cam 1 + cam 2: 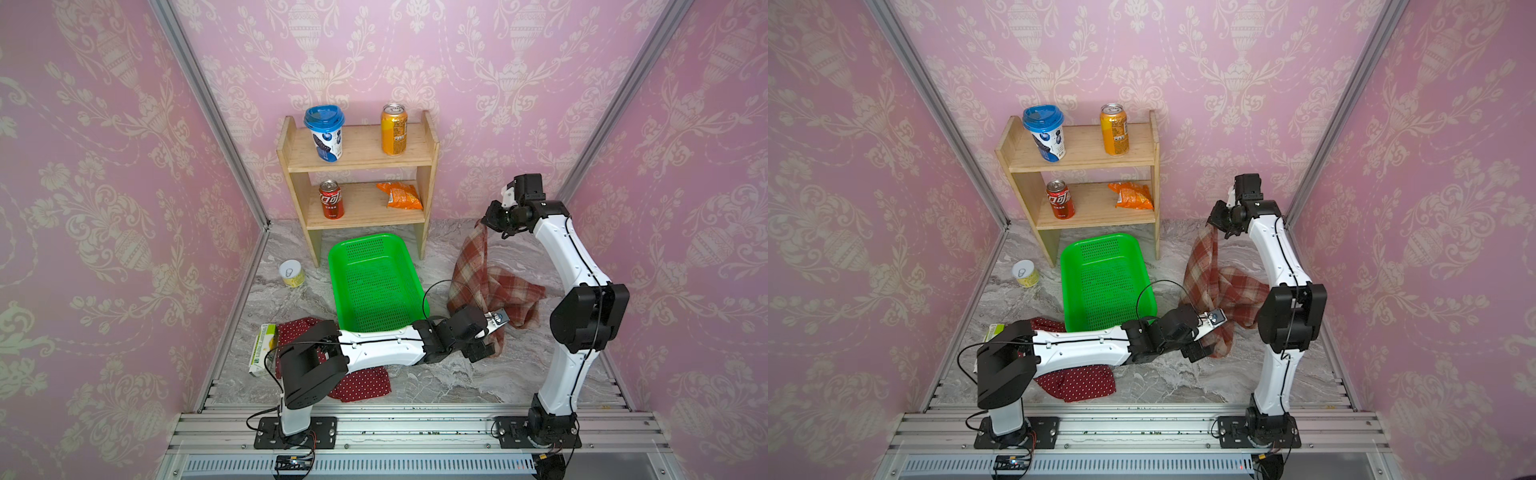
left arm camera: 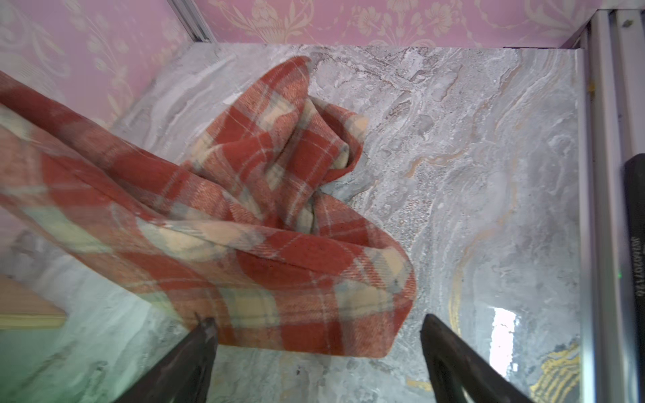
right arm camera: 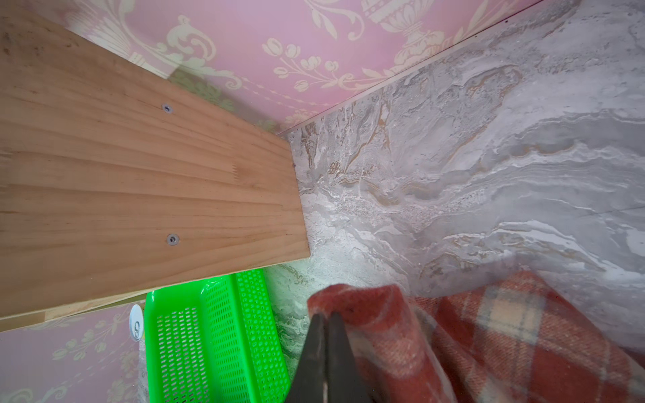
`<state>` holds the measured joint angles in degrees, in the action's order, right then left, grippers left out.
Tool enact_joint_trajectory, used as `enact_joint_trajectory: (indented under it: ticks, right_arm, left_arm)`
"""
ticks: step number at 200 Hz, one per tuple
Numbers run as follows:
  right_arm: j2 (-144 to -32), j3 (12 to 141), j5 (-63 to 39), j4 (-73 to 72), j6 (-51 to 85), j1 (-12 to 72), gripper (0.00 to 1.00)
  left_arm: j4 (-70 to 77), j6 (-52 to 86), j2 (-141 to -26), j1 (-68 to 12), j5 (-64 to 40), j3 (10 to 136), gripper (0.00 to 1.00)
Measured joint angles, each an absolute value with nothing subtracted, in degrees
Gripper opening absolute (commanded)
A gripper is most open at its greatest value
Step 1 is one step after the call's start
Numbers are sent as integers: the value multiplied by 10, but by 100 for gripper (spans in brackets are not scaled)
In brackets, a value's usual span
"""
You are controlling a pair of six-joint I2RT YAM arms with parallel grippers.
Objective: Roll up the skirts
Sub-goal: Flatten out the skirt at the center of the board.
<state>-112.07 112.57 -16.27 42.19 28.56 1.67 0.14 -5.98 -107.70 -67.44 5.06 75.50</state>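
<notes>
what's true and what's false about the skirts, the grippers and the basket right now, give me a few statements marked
The right gripper is shut on the plaid skirt, holding one end up. True.
The left gripper is shut on that skirt. False: its jaws stand open, with the skirt's edge between them.
The polka-dot skirt lies in the green basket. False: it lies on the table.
A red can stands on the lower shelf. True.
The plaid skirt is rolled up. False: it hangs loose and crumpled.
</notes>
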Motion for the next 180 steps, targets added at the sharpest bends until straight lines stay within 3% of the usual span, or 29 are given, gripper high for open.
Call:
enact_joint_trajectory:
  ticks: [55,153,180]
  right_arm:
    - [-1121,1101,-172,405,285,18,0]
    - [-1121,1086,-186,390,286,-25,0]
    - [-1121,1079,-187,383,286,-25,0]
  left_arm:
    - [-79,66,-1168,-675,23,875,89]
    - [-103,202,-1250,-681,78,889,90]
    - [-98,219,-1273,-681,78,906,81]
